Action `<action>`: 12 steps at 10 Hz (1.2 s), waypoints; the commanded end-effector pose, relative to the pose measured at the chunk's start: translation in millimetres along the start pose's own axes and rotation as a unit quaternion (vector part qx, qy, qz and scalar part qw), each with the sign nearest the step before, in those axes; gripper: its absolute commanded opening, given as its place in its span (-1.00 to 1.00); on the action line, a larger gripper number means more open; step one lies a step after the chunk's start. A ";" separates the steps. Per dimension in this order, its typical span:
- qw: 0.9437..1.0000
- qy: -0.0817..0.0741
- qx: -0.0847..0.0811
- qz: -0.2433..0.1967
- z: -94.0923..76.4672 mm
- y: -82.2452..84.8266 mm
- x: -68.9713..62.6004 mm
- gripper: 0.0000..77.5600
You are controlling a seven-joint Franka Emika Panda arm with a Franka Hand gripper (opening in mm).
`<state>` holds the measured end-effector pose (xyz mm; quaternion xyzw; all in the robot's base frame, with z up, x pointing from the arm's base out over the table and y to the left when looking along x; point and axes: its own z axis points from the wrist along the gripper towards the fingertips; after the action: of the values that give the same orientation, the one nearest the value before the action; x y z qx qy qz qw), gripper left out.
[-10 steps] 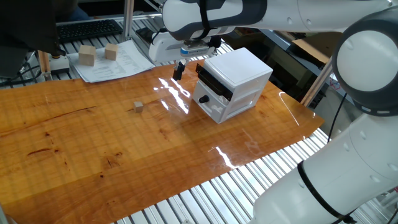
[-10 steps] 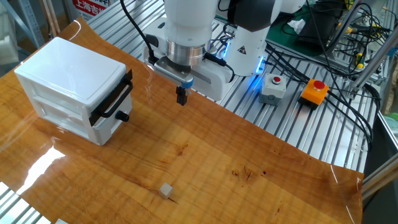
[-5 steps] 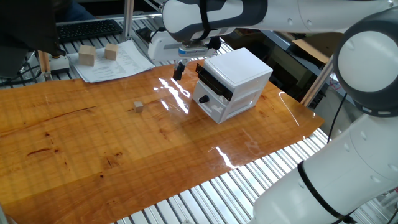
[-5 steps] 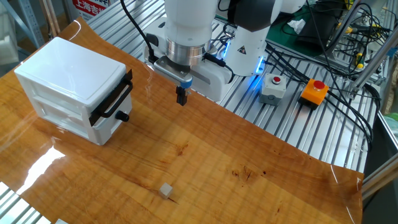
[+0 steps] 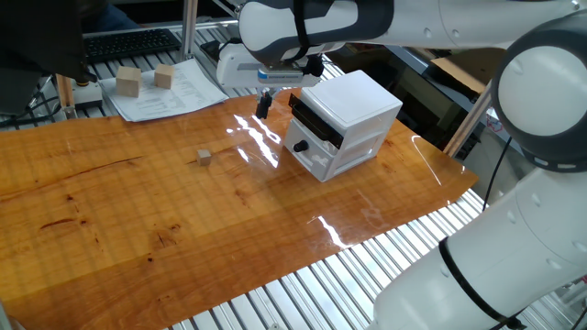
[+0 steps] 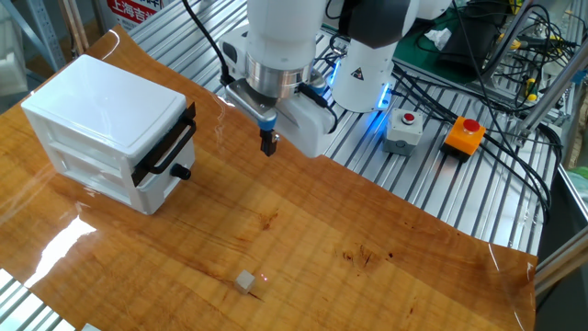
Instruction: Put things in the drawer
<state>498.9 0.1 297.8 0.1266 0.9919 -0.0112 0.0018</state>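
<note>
The pincer (image 5: 263, 105) (image 6: 268, 144) hangs above the tabletop (image 5: 138, 211) (image 6: 367, 239), fingers pressed together and holding nothing, just left of the cabinet (image 5: 347, 124) (image 6: 106, 129) in the view with the paper. The cube (image 5: 204, 158) (image 6: 244, 281) lies alone on the tabletop, well apart from the pincer, to its left and nearer. The black drawer (image 5: 316, 121) (image 6: 165, 147) sits shut or nearly so.
</note>
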 end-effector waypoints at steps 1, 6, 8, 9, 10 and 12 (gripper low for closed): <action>1.000 0.005 0.004 -0.018 -0.2 0.2 -5.0 -1.00; 1.000 0.004 0.006 -0.014 7.9 6.7 -35.4 -1.00; 1.000 0.004 0.004 -0.021 14.4 -3.2 -44.7 -1.00; 1.000 0.005 0.004 -0.024 17.2 -8.0 -48.0 -1.00; 1.000 0.004 0.005 -0.028 19.6 -12.6 -50.9 -1.00; 0.999 0.003 0.004 -0.042 25.7 -23.9 -57.3 -1.00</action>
<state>544.1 -30.4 276.6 0.0953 0.9953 -0.0151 -0.0047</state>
